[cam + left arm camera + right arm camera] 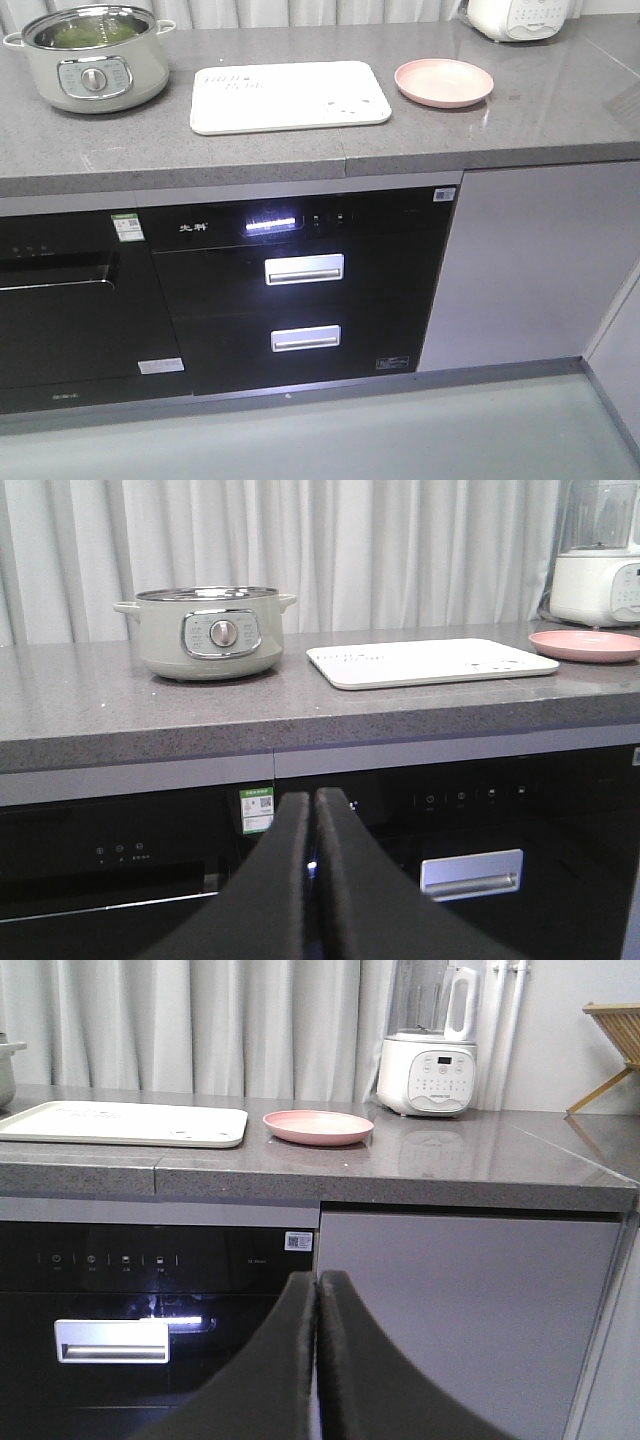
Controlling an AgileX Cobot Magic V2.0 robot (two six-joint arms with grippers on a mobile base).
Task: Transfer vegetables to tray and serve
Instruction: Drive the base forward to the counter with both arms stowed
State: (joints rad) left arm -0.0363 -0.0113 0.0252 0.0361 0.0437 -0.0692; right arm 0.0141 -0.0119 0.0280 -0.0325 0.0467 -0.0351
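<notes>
A grey countertop (300,150) is seen running across the front view, above dark appliance fronts. The cream-white tray (290,100) is laid flat near the middle of it, with its long axis along the counter edge, and nothing is seen resting on it. A pale-green pot (95,75) is set just to the tray's left, apart from it, and a pink plate (443,82) is placed just to the tray's right. The vegetables (95,32) are found inside the pot as a green mass below the rim; their long axis cannot be made out from here. The left gripper (313,798) is held above counter level with its fingers pressed together on nothing, and the pot is seen above it and slightly to its left in the left wrist view. The right gripper (316,1278), likewise closed and empty, is held in front of the counter, above the level of its top, with the pot almost out of its view. The left arm is therefore judged the nearer one for a reach into the pot.
</notes>
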